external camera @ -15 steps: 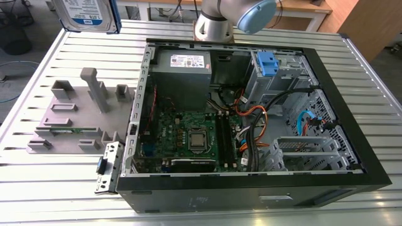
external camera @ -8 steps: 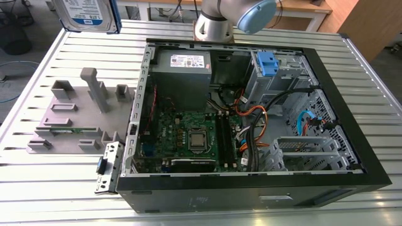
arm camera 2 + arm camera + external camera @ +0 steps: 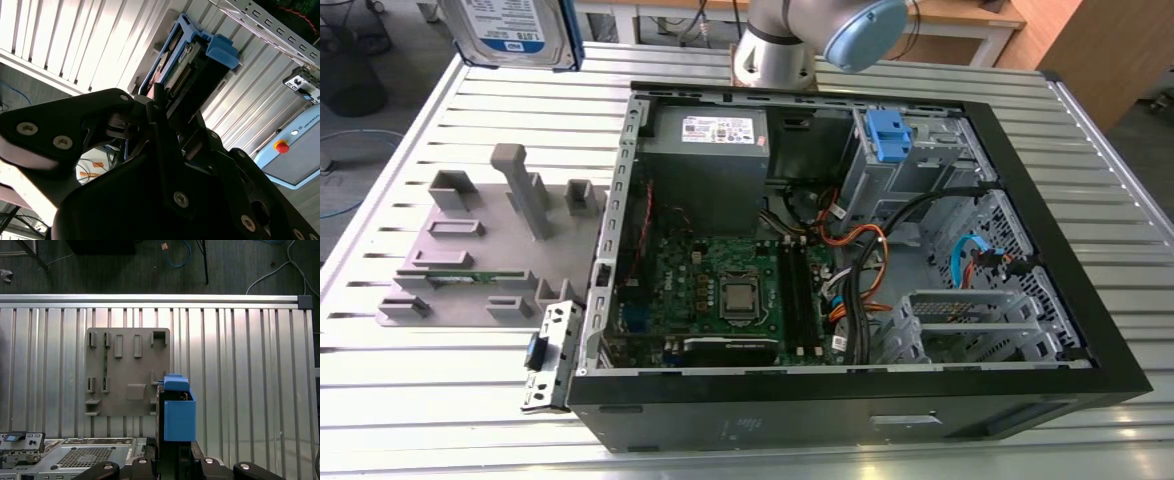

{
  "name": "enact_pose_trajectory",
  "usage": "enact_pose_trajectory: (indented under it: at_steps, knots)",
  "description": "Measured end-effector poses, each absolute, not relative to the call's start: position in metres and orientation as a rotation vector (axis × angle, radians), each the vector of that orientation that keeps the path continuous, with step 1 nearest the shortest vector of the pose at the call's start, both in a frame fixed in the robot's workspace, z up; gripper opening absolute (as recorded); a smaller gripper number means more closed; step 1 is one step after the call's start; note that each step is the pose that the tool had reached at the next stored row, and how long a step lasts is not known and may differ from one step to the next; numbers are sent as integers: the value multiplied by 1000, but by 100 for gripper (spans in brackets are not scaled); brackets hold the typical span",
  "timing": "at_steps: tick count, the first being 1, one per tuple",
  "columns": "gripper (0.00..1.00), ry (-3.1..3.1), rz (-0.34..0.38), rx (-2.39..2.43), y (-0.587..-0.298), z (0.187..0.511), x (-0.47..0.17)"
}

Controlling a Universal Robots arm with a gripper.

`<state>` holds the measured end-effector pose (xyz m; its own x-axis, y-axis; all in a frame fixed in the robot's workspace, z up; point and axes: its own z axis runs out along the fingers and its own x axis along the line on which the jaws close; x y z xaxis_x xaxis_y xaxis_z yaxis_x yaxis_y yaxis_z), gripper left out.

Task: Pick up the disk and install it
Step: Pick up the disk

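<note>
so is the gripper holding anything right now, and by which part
Yes, the gripper is shut on the disk, clamped at the end nearest the wrist, with its far end sticking out free.

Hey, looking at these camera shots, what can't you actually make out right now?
Exterior view: the disk is cut off by the top edge.
First wrist view: the blue carrier hides the disk's label side.
Exterior view: the drive cage interior sits behind its blue latch and walls; whether it is free is unclear.
</note>
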<state>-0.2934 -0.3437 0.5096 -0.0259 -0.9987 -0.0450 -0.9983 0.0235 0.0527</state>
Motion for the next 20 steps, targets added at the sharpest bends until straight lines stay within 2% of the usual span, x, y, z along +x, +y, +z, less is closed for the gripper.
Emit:
enact_pose_trajectory:
  at_steps: [20]
  knots:
    - [35,-2246,-113,2191,-344,505,-253]
